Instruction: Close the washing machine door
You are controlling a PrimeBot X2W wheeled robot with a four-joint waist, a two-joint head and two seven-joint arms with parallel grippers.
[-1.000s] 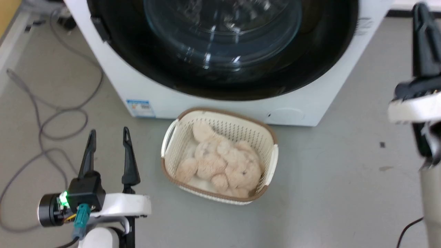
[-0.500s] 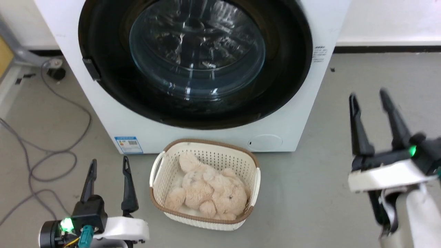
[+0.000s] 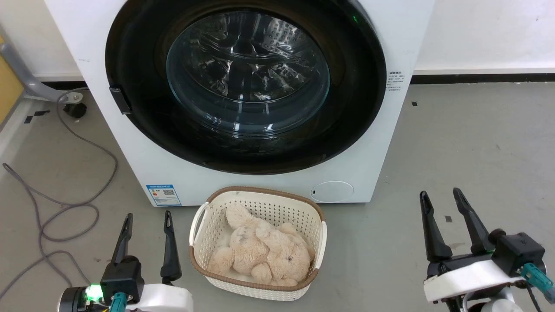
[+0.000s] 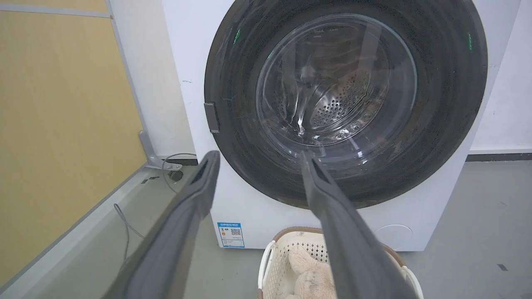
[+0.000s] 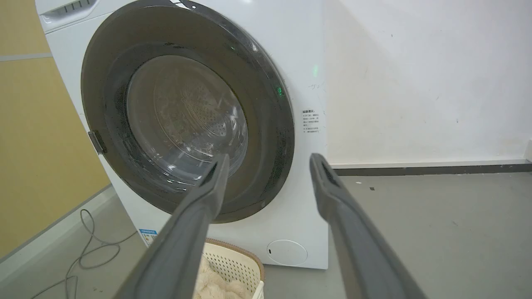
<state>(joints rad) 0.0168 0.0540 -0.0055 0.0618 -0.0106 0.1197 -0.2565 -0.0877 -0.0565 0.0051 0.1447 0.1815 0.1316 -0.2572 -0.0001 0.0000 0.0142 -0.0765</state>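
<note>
Washing machine door (image 3: 245,86): glossy black rim, clear smooth glass bowl carrying reflections. Washing machine (image 3: 243,184) casing: smooth white, slight sheen. Drum (image 4: 336,108) behind the glass: shiny perforated metal. Basket (image 3: 320,242), near: cream perforated plastic, brown rim. Plush toy (image 3: 264,255): fuzzy beige cloth. Floor (image 3: 477,143): matt grey, smooth, lightly scuffed.
</note>
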